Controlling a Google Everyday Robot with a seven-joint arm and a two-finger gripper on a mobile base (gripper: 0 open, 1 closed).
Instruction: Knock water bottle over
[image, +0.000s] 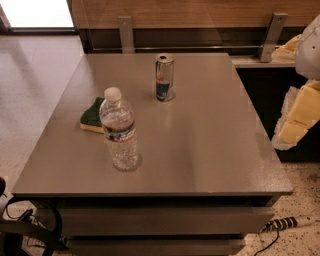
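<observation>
The water bottle (118, 130) is clear ribbed plastic with a white cap and a white, red and blue label. It stands upright on the grey table (200, 150), near the front left. My gripper (299, 116), cream and yellow, hangs at the right edge of the view, just off the table's right side. It is far to the right of the bottle and touches nothing.
A slim silver-and-blue can (164, 77) stands upright at the table's back middle. A green and yellow sponge (93, 119) lies just left of the bottle. A wooden wall with a metal rail (200, 48) runs behind the table. A power strip (292, 222) lies on the floor at the lower right.
</observation>
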